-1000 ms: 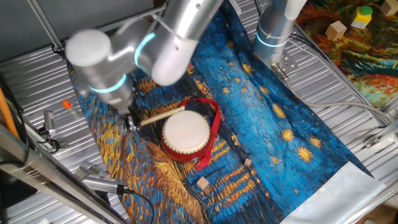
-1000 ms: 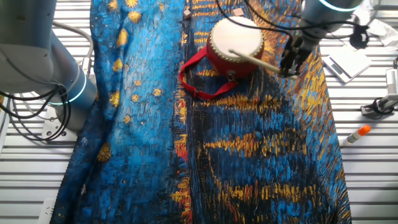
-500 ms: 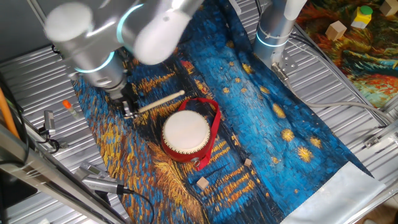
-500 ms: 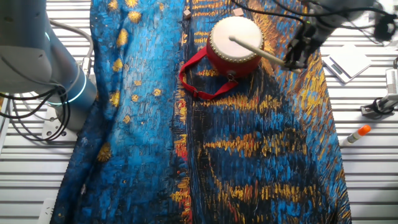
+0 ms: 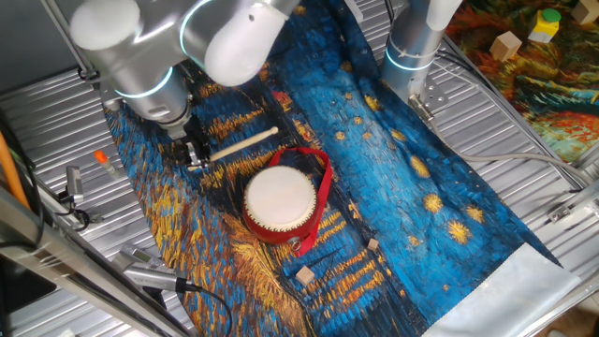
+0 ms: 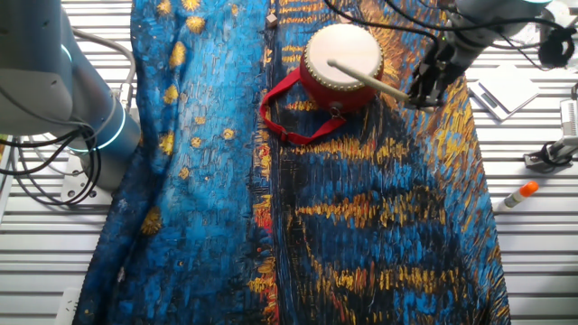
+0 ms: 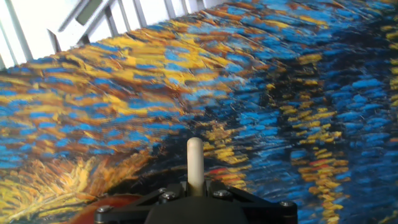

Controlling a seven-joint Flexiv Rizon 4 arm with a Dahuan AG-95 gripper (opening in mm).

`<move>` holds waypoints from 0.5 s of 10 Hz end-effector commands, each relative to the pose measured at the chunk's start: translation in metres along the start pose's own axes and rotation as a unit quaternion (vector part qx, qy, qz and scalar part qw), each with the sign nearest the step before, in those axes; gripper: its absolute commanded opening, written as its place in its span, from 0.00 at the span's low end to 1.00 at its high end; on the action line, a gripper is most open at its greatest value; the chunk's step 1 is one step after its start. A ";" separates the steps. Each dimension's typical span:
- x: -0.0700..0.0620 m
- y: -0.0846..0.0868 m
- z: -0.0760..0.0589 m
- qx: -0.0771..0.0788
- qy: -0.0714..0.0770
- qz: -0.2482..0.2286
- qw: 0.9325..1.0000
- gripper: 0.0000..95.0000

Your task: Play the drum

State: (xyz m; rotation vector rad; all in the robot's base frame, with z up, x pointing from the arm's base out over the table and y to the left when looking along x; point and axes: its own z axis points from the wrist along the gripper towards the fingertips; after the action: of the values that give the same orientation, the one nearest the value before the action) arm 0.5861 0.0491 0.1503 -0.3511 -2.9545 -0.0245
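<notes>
The drum (image 5: 279, 201) sat skin-up on the painted cloth (image 5: 412, 178), its red strap (image 5: 324, 192) looped beside it. My gripper (image 5: 195, 154) was clamped on one end of the pale stick (image 5: 243, 145), which reached toward the drum. Two small wooden blocks (image 5: 303, 274) lay just beyond the drum.

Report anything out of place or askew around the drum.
Nothing is damaged or spilled. The drum sits upright on the painted cloth, its red strap trailing loosely. Two small wooden blocks lie loose beside it. The gripper holds the stick.
</notes>
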 end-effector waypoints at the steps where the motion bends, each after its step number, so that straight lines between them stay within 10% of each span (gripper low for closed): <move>1: -0.002 -0.002 0.002 0.001 0.002 -0.011 1.000 0.00; 5: -0.002 -0.003 0.002 -0.002 0.005 -0.018 1.000 0.00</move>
State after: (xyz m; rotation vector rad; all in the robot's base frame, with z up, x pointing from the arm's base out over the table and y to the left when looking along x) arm 0.5846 0.0456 0.1479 -0.2999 -2.9549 -0.0348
